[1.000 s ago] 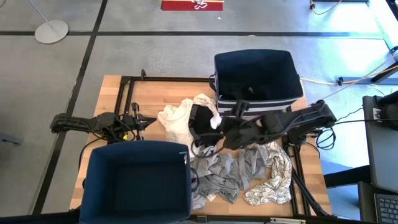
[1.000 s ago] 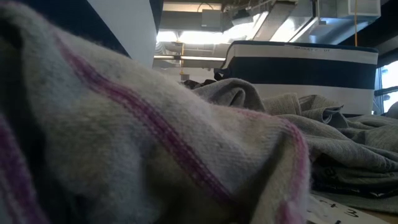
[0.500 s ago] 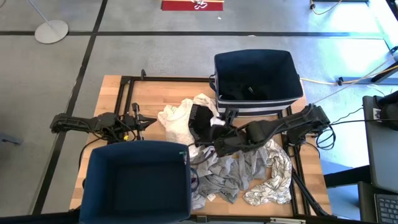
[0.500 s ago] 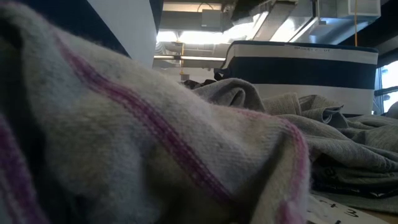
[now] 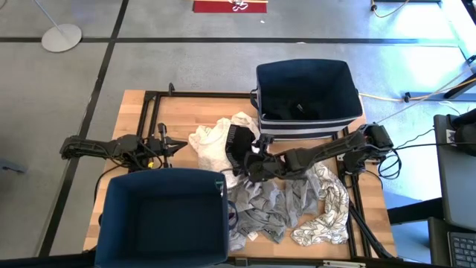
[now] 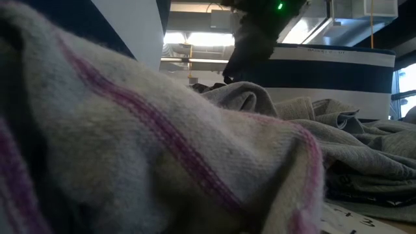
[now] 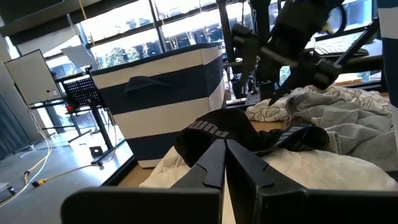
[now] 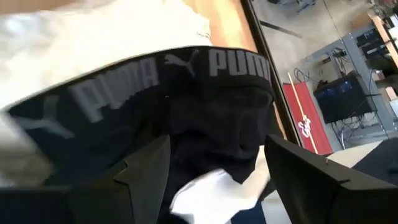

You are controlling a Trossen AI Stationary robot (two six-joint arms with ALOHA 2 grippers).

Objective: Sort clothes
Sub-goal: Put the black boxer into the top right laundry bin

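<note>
Right gripper spread wide over the black garment.
Left gripper, fingers closed empty, waits beside the white garment.

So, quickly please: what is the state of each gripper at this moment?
Left gripper: shut, empty, waiting at the table's left side.
Right gripper: open, fingers either side of the black garment; whether they touch it cannot be told.

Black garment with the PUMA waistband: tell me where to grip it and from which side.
Grip the black garment at its raised waistband, coming in at a slant from the right and above. The band forms a firm ridge lying over the cream garment, so a pinch there likely lifts it alone. The right gripper, fingers apart, hangs right over it.
</note>
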